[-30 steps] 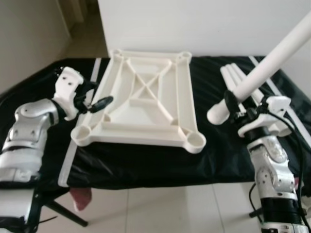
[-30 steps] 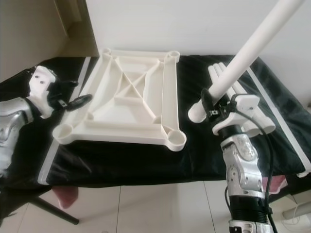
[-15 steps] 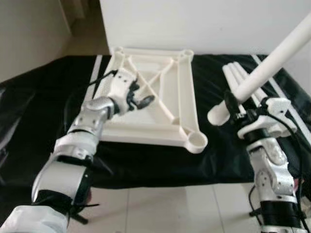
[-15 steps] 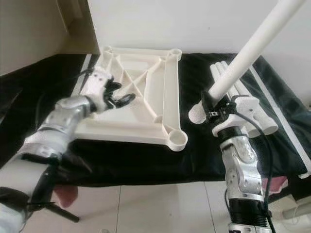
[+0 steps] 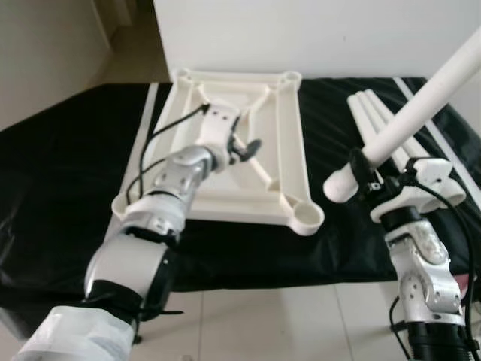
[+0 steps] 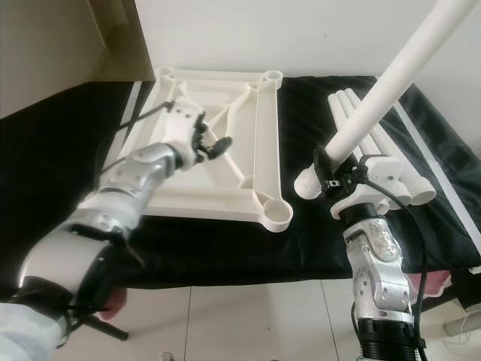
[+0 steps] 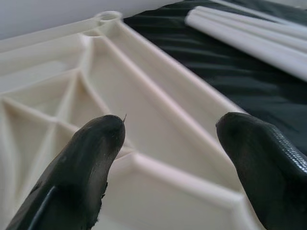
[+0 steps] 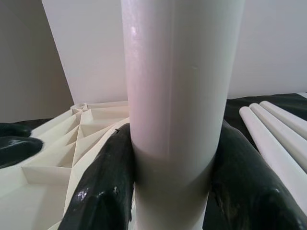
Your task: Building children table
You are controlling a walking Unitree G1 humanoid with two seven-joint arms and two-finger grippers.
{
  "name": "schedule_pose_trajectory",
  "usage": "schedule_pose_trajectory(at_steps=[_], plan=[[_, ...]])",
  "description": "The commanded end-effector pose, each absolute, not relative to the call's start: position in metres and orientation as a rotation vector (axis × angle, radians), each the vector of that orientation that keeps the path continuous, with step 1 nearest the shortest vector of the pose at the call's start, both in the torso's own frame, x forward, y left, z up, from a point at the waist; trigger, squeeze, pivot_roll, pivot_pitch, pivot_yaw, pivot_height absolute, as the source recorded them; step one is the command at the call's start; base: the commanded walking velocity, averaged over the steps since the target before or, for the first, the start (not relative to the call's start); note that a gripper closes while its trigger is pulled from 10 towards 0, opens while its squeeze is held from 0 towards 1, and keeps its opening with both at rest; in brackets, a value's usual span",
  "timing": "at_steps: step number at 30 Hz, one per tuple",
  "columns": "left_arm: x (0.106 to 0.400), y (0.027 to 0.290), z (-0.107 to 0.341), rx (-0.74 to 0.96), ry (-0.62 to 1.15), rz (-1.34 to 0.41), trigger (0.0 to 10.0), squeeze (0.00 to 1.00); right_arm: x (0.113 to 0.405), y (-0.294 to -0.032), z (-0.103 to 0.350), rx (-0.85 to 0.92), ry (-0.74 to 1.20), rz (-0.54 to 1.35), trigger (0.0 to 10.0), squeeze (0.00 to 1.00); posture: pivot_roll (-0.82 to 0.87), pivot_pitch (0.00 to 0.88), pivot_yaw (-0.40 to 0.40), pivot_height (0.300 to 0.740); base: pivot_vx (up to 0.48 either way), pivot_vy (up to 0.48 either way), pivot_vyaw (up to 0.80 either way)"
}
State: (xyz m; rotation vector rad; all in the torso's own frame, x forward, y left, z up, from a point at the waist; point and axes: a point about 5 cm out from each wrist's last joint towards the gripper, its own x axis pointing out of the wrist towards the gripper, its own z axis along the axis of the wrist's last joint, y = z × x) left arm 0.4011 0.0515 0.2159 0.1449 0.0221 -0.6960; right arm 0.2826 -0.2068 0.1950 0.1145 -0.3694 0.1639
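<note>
The white plastic table top (image 5: pixel 290 135) lies upside down on the black-covered surface, ribs up, with round leg sockets at its corners (image 5: pixel 307 216). My left arm reaches across it, and my left gripper (image 5: pixel 246 147) hovers open just above the diagonal ribs near the middle. In the left wrist view its fingers (image 7: pixel 91 158) stand wide apart over a ribbed bay. To the right of the top, my right gripper (image 5: pixel 368 180) is shut on a white table leg (image 5: pixel 421 98), which slants up and to the right. The right wrist view has that leg (image 8: pixel 177 86) between the two pads.
Three more white legs (image 5: pixel 366 113) lie side by side on the black cloth (image 5: pixel 68 165) behind my right gripper. A white wall (image 5: pixel 301 37) rises behind the surface. Pale floor tiles (image 5: pixel 263 316) lie in front. A white strip (image 5: pixel 146 120) runs along the top's left side.
My left arm has swung from beside the table top's left edge in over its middle, gripper still open. The right gripper keeps hold of the leg and has hardly moved.
</note>
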Motion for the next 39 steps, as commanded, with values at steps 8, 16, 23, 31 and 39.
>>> schedule_pose_trajectory(at_steps=[8, 16, 23, 31, 39], plan=[[0.383, 0.012, 0.205, 0.206, 0.060, -0.910, 10.0, 0.00, 0.278, -0.214, 0.199, 0.095, -0.374, 0.145, 10.0, 0.00, -0.11, 0.101, 0.033, 0.740, 0.000, 0.000, 0.00], [0.361, 0.004, 0.176, 0.328, 0.125, -1.113, 10.0, 0.00, 0.277, -0.216, 0.200, 0.089, -0.374, 0.139, 10.0, 0.00, -0.11, 0.102, 0.038, 0.740, 0.000, 0.000, 0.00], [0.342, 0.018, 0.164, 0.487, 0.149, -1.303, 10.0, 0.00, 0.277, -0.219, 0.201, 0.084, -0.374, 0.131, 10.0, 0.00, -0.10, 0.110, 0.037, 0.740, 0.000, 0.000, 0.00], [0.327, 0.069, 0.152, 0.712, 0.284, -1.440, 10.0, 0.00, 0.280, -0.225, 0.205, 0.071, -0.377, 0.126, 10.0, 0.00, -0.09, 0.121, 0.032, 0.740, 0.000, 0.000, 0.00], [0.325, 0.103, 0.157, 0.779, 0.420, -1.424, 10.0, 0.00, 0.285, -0.221, 0.207, 0.061, -0.372, 0.155, 10.0, 0.00, -0.07, 0.122, 0.022, 0.740, 0.000, 0.000, 0.00]])
